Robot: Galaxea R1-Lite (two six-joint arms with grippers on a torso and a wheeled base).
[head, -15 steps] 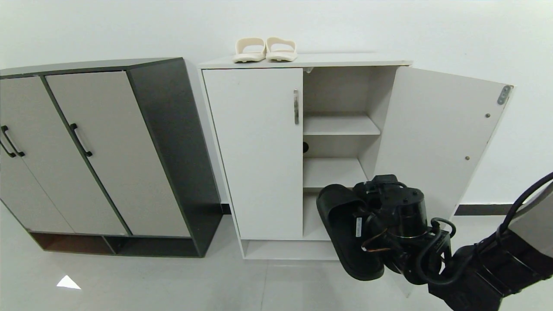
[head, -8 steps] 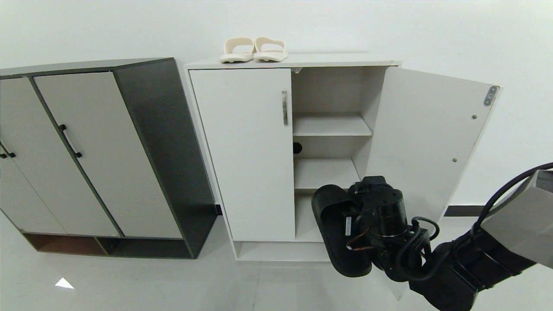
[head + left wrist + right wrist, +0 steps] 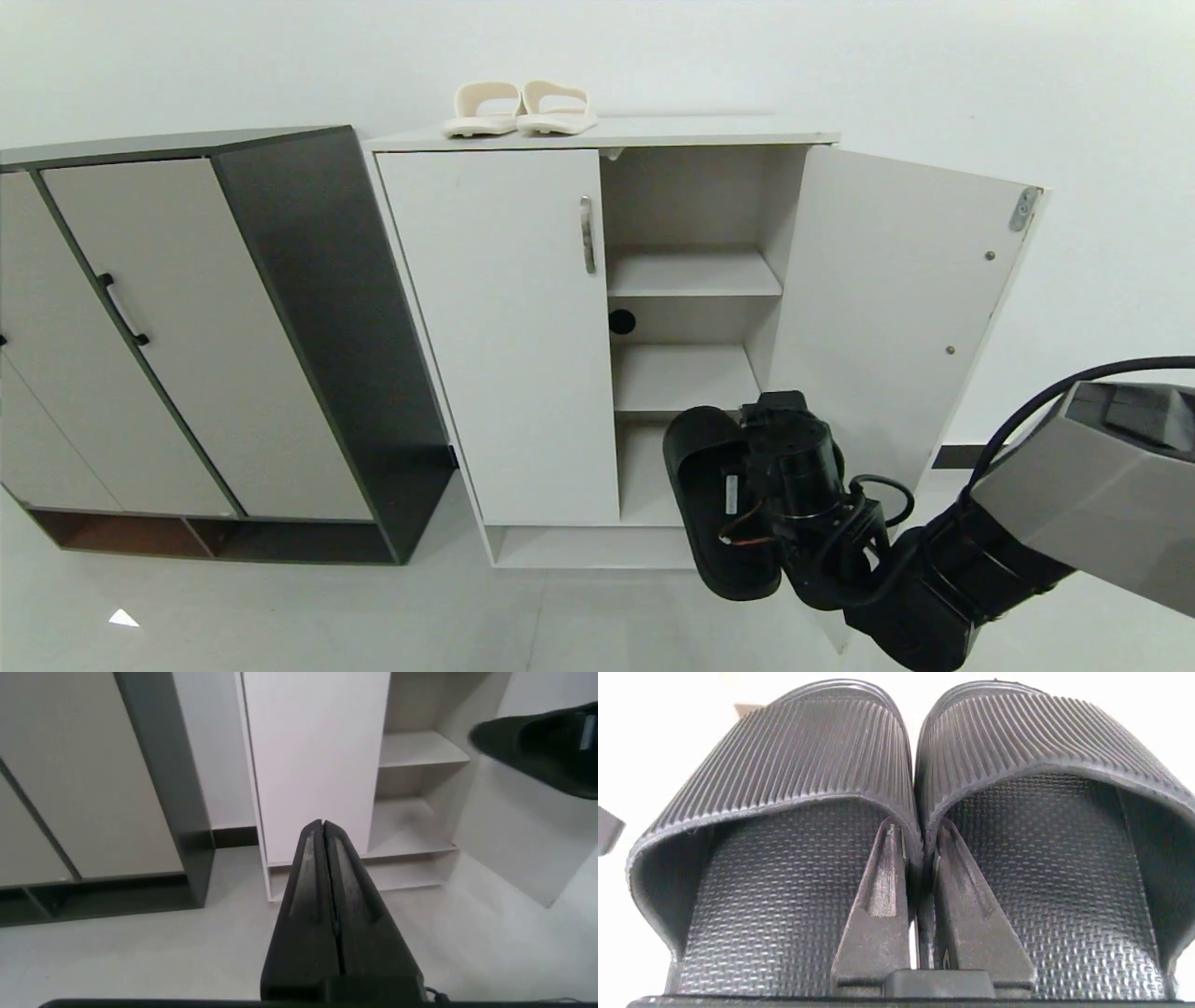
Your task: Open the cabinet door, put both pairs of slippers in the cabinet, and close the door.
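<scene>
The black slippers [image 3: 714,504] hang in front of the cabinet's [image 3: 495,327] open lower shelves, beside the swung-out door [image 3: 887,308]. The right pincer [image 3: 917,840] is clamped on their adjoining strap walls, one finger inside each slipper. They look light, rubbery and floppy, and the ribbed straps probably give the best grip. The cream slippers [image 3: 519,107] sit toward the left end of the cabinet top. The left pincer [image 3: 323,831] is closed and empty.

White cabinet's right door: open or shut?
Open. The right door stands swung out, baring the shelves; the left door is shut.
</scene>
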